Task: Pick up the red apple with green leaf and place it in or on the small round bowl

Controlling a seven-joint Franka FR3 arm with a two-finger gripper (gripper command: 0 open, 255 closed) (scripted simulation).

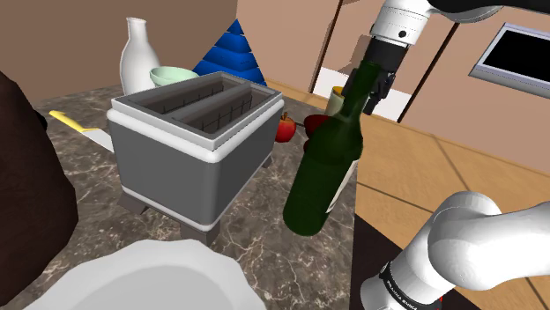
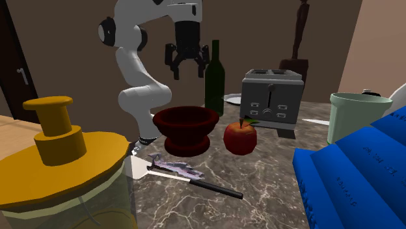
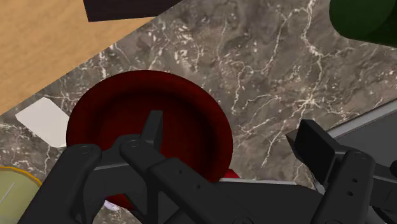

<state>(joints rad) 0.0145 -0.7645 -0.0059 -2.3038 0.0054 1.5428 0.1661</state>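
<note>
The arm (image 2: 136, 78) is glossy white, made of rounded tubular links with dark grey joint caps (image 2: 106, 30). Directly above the gripper (image 2: 187, 70) sits a white cuff (image 1: 401, 19). The gripper is all black, with angular linkages and round pivot pins. Far below the gripper, a black band (image 1: 401, 286) with small white lettering rings the lowest link.

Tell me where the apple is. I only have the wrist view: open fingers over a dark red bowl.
Observer: The apple stands on the counter beside the bowl, to its right in the second exterior view, between it and the toaster.
Operator: How high am I?
Observer: The gripper hangs well above the bowl, about level with the green bottle's neck.
Operator: Is the apple upright?
Observer: Yes, its stem and leaf point up.
</note>
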